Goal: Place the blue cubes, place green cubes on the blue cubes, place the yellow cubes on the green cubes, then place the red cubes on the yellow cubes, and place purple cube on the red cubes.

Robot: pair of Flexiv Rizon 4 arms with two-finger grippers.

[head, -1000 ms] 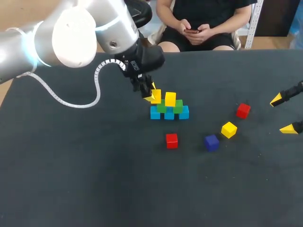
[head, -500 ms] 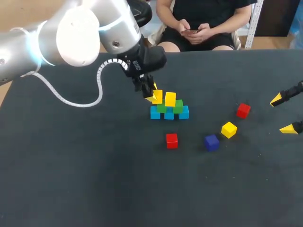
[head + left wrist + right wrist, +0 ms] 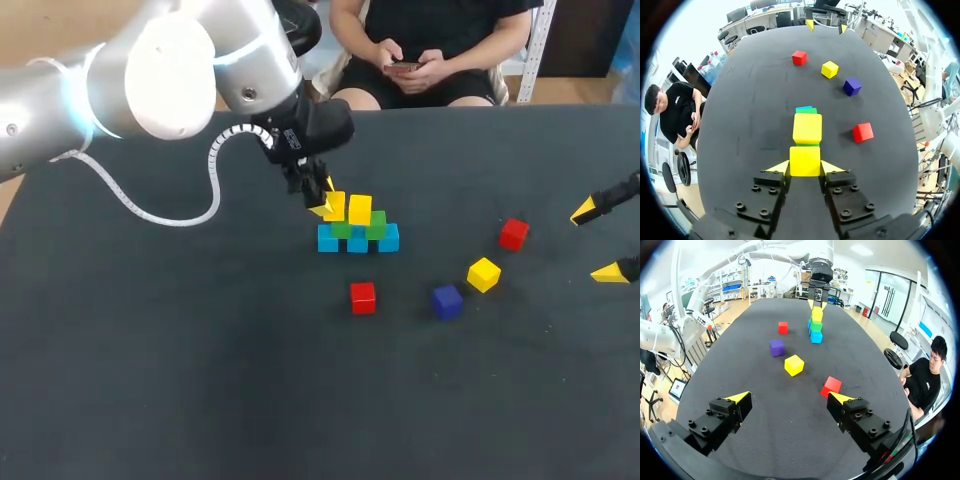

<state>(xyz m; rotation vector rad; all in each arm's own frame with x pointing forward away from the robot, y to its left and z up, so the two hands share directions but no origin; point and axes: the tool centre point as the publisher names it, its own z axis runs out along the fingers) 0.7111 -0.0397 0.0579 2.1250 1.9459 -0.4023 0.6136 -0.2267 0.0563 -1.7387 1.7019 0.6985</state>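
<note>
Smooth, sharp-edged yellow cube point(image 3: 805, 161) sat clamped in the left gripper point(image 3: 805, 167), against the tiered stack point(image 3: 358, 230) of cubes, right gripper point(image 3: 789, 398) gaped wide above the matte black table point(image 3: 200, 380).

A robotics lab, by the look of it: a bulky grey robot arm point(image 3: 160, 75) trailing a coiled white cable point(image 3: 211, 170) hangs over a wide, black-covered tabletop point(image 3: 150, 380), where small coloured cubes point(image 3: 363, 296) lie scattered and stacked.

Bright, even overhead light; soft shadow beside the purple cube point(image 3: 447, 301)
</note>
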